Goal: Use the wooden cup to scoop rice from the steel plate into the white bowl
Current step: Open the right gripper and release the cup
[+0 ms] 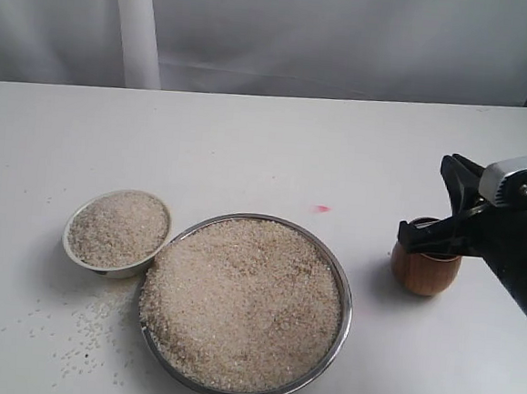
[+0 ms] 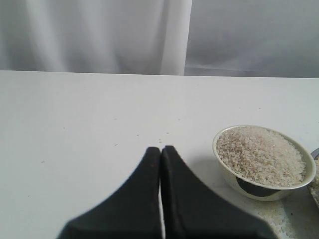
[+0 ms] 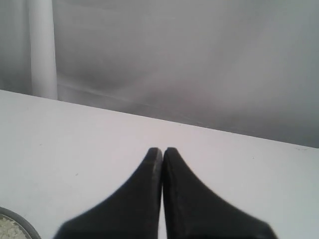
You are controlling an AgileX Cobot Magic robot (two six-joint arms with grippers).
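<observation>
Steel plate [image 1: 346, 324] at front middle of table [image 1: 249, 150], heaped with rice [image 1: 242, 300]. White bowl [image 1: 103, 265] just left of plate, right against its rim, also full of rice. Loose grains [image 1: 84, 329] scattered on table in front of bowl. Wooden cup [image 1: 424, 275] upright, right of plate, apart from it. Right gripper [image 3: 162, 149] high over table, overlapping cup in exterior view; contact unclear. Wrist view shows its fingertips pressed together, nothing between. Left gripper [image 2: 160, 148] likewise pressed together, empty, high over table. Small pink mark [image 1: 321, 208] behind plate.
</observation>
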